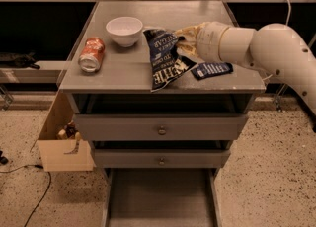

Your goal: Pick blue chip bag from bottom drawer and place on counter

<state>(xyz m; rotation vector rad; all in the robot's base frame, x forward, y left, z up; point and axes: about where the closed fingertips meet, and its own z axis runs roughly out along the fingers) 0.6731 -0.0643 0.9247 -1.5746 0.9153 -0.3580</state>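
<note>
The blue chip bag (163,59), dark navy foil with white lettering, hangs tilted with its lower end touching the counter (123,75) near the front edge. My gripper (185,41) reaches in from the right on the white arm and is shut on the bag's upper right edge. Below, the bottom drawer (160,199) stands pulled out, and its grey floor shows nothing in it.
A white bowl (124,30) and a red can (92,54) lying on its side sit on the counter's left part. A flat dark-blue packet (212,69) lies right of the bag. Two upper drawers are closed. A cardboard box (61,144) stands on the floor at left.
</note>
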